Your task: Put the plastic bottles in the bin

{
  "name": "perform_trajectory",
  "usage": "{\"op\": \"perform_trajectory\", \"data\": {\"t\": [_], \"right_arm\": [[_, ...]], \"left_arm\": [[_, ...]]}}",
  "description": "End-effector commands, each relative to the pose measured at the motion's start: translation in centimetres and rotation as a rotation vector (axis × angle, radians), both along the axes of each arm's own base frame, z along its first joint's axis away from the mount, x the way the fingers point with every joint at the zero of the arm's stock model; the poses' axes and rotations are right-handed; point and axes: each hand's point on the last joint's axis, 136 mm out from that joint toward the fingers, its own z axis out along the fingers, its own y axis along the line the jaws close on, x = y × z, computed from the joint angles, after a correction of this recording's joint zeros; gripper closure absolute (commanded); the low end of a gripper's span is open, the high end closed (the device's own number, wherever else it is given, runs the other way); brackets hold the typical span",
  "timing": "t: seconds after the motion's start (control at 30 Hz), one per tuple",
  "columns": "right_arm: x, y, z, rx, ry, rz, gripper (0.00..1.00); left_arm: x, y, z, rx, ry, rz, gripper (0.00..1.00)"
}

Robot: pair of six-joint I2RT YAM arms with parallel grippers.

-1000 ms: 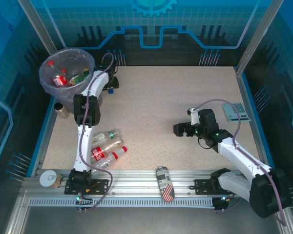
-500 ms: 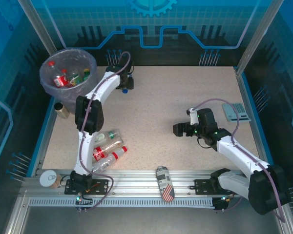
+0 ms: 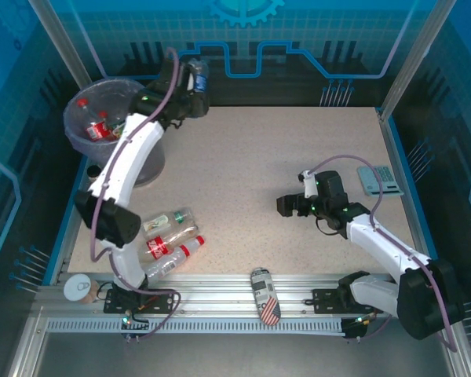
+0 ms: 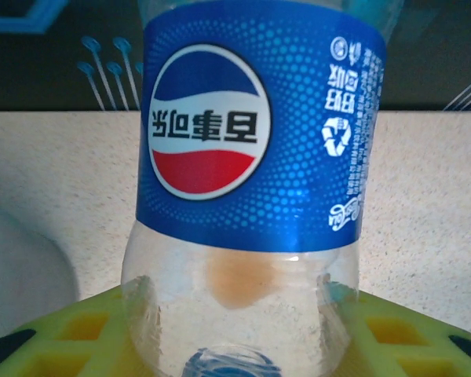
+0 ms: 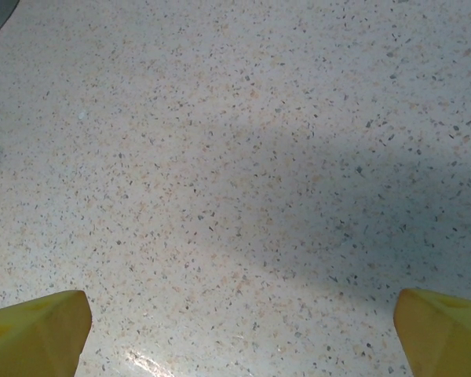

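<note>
Here, the L gripper (image 3: 192, 82) is raised just right of the bin (image 3: 71, 133), jaws closed on a clear blue-labelled bottle (image 4: 251, 141). The bottle sits between the yellow fingers (image 4: 63, 334), label upside down in the wrist view. Several red-capped bottles (image 3: 94, 129) lie inside the bin. Approx. three loose bottles (image 3: 171, 236), partly hidden by the arm, lie near the L arm's base. The R gripper (image 5: 235, 330), jaws wide apart and holding nothing, hangs over bare tabletop (image 5: 243, 157).
</note>
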Motion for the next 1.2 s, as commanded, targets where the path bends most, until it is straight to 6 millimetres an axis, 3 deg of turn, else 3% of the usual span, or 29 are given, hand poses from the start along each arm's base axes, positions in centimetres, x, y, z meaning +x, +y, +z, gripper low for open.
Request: {"op": "perform_trajectory", "data": {"t": [0.0, 0.2, 0.37, 0.57, 0.8, 0.83, 1.03, 1.17], "right_arm": [[0.6, 0.7, 1.3, 0.012, -0.029, 0.02, 0.0], [1.0, 1.7, 1.9, 0.016, -0.037, 0.052, 0.0], [0.9, 2.0, 2.6, 0.007, -0.049, 0.071, 0.0], [0.9, 1.8, 2.2, -0.018, -0.041, 0.072, 0.0], [1.0, 1.8, 1.5, -0.024, -0.025, 0.07, 0.0], [1.1, 1.8, 1.4, -0.024, -0.023, 0.07, 0.0], [1.3, 2.0, 1.3, -0.024, -0.013, 0.073, 0.0], [1.5, 2.1, 1.4, -0.021, -0.016, 0.071, 0.0]], "left_arm": [[-2.6, 5.0, 2.0, 0.002, 0.007, 0.083, 0.72], [-5.1, 13.2, 2.9, -0.176, -0.046, 0.249, 0.85], [-5.6, 18.3, 0.0, -0.197, 0.041, 0.357, 0.9], [-4.6, 21.0, -3.8, -0.189, 0.154, 0.391, 0.9], [-2.9, 21.3, -6.9, -0.185, 0.237, 0.381, 0.89], [-2.7, 21.3, -7.3, -0.189, 0.25, 0.375, 0.87], [-2.2, 21.3, -8.2, -0.186, 0.271, 0.363, 0.47], [-2.3, 21.5, -8.2, -0.17, 0.27, 0.365, 0.36]]}}
